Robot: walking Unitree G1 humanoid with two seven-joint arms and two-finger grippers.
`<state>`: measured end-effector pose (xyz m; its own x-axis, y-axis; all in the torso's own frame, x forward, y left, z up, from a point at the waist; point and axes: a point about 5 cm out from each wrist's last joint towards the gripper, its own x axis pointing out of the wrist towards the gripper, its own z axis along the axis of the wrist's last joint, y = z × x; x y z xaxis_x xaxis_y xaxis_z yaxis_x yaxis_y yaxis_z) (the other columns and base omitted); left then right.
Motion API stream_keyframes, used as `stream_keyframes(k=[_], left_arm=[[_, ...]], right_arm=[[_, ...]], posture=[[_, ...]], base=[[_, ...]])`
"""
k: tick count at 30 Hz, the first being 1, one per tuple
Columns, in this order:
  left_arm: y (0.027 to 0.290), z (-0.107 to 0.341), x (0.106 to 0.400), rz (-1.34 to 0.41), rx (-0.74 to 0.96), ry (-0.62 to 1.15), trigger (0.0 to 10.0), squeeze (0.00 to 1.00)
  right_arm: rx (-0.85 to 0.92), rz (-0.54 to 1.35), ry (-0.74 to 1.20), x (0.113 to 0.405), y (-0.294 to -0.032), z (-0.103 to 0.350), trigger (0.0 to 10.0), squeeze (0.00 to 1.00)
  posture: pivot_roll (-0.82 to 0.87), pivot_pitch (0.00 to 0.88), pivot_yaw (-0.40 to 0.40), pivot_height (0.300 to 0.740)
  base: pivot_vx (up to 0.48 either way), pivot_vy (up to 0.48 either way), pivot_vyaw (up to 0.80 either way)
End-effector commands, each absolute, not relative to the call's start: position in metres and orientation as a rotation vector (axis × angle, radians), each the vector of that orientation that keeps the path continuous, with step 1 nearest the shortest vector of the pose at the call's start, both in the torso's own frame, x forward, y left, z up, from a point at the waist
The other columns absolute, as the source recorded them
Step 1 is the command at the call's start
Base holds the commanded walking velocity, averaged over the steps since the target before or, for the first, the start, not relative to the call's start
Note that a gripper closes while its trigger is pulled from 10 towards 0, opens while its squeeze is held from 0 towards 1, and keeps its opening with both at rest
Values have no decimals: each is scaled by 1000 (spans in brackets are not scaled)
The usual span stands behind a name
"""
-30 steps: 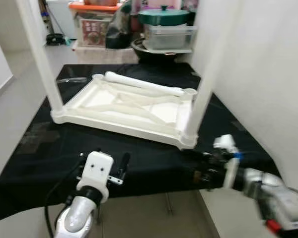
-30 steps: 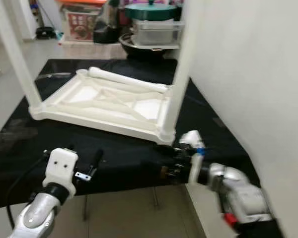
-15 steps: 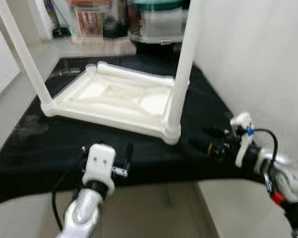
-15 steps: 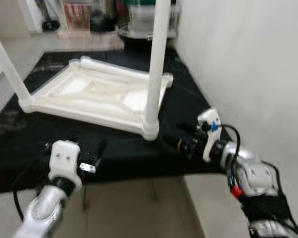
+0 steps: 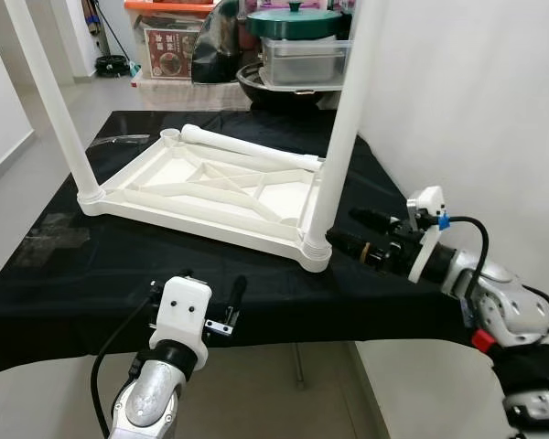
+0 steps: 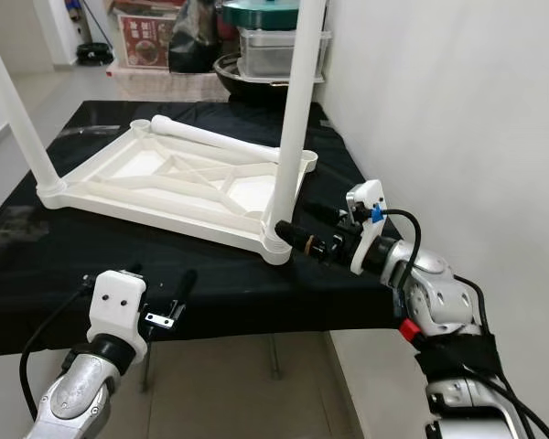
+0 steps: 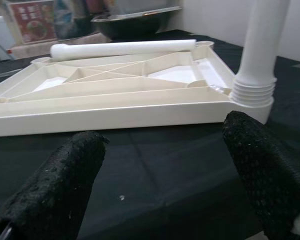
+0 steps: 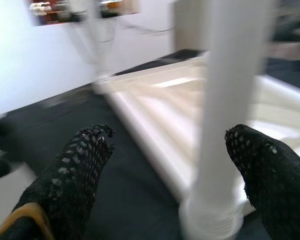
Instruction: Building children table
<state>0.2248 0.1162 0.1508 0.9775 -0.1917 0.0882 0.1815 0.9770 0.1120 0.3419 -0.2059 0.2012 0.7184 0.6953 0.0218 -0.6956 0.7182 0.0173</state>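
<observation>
The right claw (image 5: pixel 357 231) has come up close to the leg (image 5: pixel 334 155), wide open, holding nothing. Left claw (image 5: pixel 210 306) waits, open and empty.

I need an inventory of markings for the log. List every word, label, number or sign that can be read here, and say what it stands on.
No text here can be read.
Red printed box behind the black-covered table: it carries a label with print, too small and blurred to read.
White tabletop, its upright legs, the loose leg, the left gripper and the right gripper: no markings seen.
</observation>
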Motion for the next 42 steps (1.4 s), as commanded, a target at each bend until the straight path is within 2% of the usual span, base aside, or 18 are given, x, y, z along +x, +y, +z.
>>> stream_keyframes(k=[1,10,20,31,42], left_arm=[[114,152,223,-201,98,-95,10000,0],[114,154,222,-210,111,-103,10000,0],[113,157,222,-214,114,-112,10000,0],[111,159,221,-226,130,-121,10000,0],[109,161,221,-238,128,-130,10000,0]], right_arm=[[14,722,-29,346,-210,203,10000,0],[34,697,-36,350,-214,206,10000,0],[39,644,-84,363,-206,210,10000,0],[51,666,-113,366,-199,214,10000,0],[65,698,-134,375,-180,216,10000,0]], posture=[[98,83,-68,740],[96,92,-64,740],[103,96,-65,740],[104,89,-61,740],[106,80,-63,740]], base=[[0,0,0],[0,0,0],[0,0,0],[0,0,0],[0,0,0]])
